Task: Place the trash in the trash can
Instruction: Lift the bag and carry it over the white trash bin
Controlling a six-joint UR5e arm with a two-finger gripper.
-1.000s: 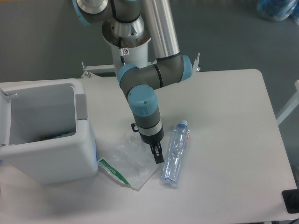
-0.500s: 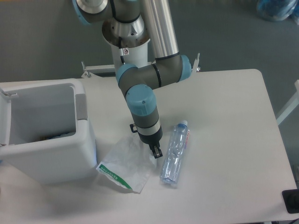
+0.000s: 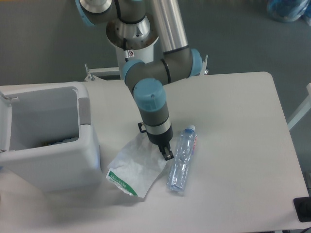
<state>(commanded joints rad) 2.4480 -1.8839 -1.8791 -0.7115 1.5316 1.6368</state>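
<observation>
Crinkled clear plastic bag (image 3: pixel 137 168) hangs from the gripper (image 3: pixel 166 154), whose fingers look closed on the bag's upper right edge, though the pinch itself is too small to confirm; its green-and-white strip droops below and left, apparently touching the table (image 3: pixel 233 126). To do this lift well, I would raise the bag fully off the table before carrying it left to the trash can (image 3: pixel 46 141), clearing the near rim so it drops inside. The water bottle (image 3: pixel 181 160) lies just right of the gripper. Contents at the can's bottom are hard to make out.
</observation>
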